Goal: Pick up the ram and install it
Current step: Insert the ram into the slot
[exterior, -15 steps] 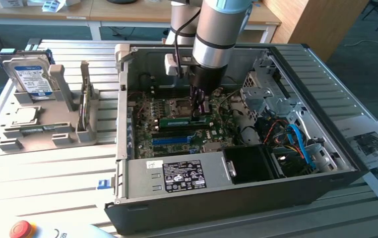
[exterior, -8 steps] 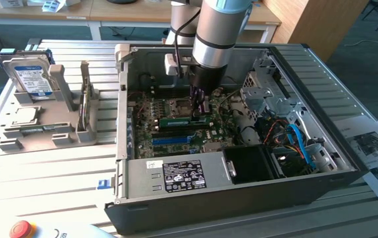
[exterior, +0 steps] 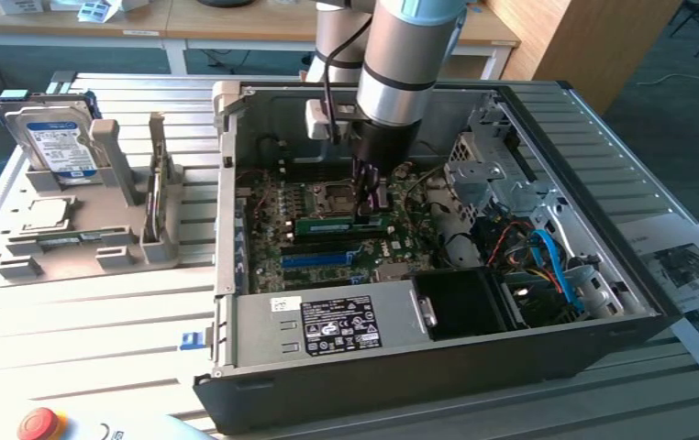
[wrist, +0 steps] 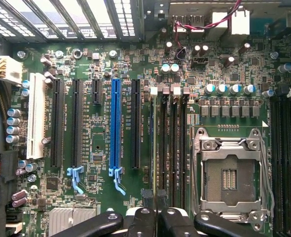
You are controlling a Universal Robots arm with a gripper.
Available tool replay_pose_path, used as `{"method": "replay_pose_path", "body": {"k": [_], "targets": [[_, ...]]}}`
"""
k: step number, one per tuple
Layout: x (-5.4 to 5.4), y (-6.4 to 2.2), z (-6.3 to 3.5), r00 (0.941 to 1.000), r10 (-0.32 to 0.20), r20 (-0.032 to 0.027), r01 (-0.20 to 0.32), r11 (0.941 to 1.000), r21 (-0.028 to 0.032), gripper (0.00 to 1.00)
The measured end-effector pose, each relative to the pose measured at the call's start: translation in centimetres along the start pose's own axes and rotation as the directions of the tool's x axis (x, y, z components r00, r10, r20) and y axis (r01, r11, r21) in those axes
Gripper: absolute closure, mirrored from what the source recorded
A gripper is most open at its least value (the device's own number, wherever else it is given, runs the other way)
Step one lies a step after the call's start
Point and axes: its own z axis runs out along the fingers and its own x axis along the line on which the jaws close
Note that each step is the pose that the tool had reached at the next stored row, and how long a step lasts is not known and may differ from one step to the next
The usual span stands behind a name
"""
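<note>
Black fingers [wrist: 140, 223] of my gripper [wrist: 158, 217] lie closest to the wrist camera, pressed nearly together just over the dark memory slots [wrist: 174, 148]. Beside these slots the wrist view gives me the long blue slot [wrist: 115, 126], a white slot [wrist: 36, 116] and the open processor socket [wrist: 230, 173] on the motherboard [wrist: 101, 195].

The exterior view gives me what stands around. My gripper [exterior: 368, 213] reaches down into the open computer case [exterior: 448, 362], and its tips are clenched on the ram [exterior: 331, 221], a green stick lying level along the slots near the middle of the board. Its end toward the exterior view's right is between my fingertips. Outside the case, at the exterior view's left, a hard drive [exterior: 56, 137] stands upright in a grey holder [exterior: 117, 243], and a red button [exterior: 40, 423] sits at the near edge.
</note>
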Motion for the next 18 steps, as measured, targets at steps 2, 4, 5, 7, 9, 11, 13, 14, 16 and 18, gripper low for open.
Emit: {"method": "replay_pose_path", "body": {"k": [2,4,5,7,9,11,13,14,16,18], "targets": [[0.00,0.00,0.05,1.0000,0.000,0.0000,0.000,1.0000,0.0000,0.88],[0.00,0.00,0.05,1.0000,0.000,0.0000,0.000,1.0000,0.0000,0.88],[0.00,0.00,0.06,1.0000,0.000,0.0000,0.000,1.0000,0.0000,0.88],[0.00,-0.01,0.09,1.0000,0.000,0.0001,0.000,1.0000,0.0001,0.88],[0.00,-0.01,0.13,1.0000,0.000,0.0001,0.000,1.0000,0.0000,0.88],[0.00,0.00,0.17,1.0000,0.000,0.0000,0.000,1.0000,-0.0002,0.88],[-0.01,0.00,0.25,1.0000,0.000,0.0003,0.000,1.0000,0.0001,0.88],[-0.01,-0.01,0.30,1.0000,0.000,0.0004,0.000,1.0000,0.0002,0.88],[-0.01,0.00,0.35,1.0000,0.000,0.0000,0.000,1.0000,0.0001,0.88],[-0.01,0.00,0.38,1.0000,0.000,0.0000,0.000,1.0000,0.0000,0.88]]}}
